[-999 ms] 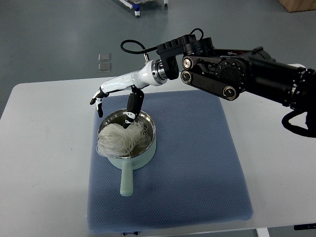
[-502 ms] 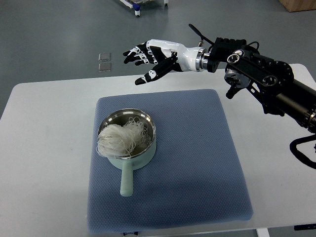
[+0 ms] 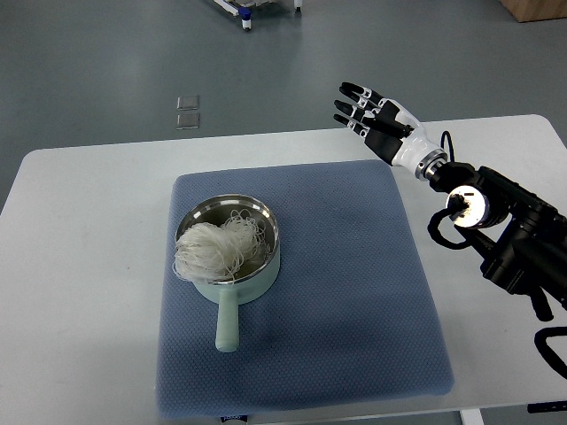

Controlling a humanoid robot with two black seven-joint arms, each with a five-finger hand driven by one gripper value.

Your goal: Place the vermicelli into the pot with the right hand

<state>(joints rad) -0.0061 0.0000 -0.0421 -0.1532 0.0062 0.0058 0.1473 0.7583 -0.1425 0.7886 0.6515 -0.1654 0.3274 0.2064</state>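
We see the vermicelli [image 3: 215, 247] lying in the pot [image 3: 232, 282] on the blue mat [image 3: 354, 301], some strands draped over its left rim. Our right hand [image 3: 376, 121] hangs well apart above the desk [image 3: 80, 266], fingers [image 3: 353, 89] spread wide and empty. We judge the placing done; next, only tucking in stray strands.

Black right robot arm [image 3: 509, 243]: cut off by right picture edge; shoulder end unseen. White tabletop [image 3: 80, 266]: near edge cut by bottom border, near right corner by right border. Tangle of white vermicelli [image 3: 213, 250] covers left half of pale green steel-lined saucepan [image 3: 232, 288]; pan floor under it hidden. Two small square plates on grey floor [image 3: 187, 111]: too small to identify. Wheeled frame [image 3: 252, 7] at top edge: cropped.
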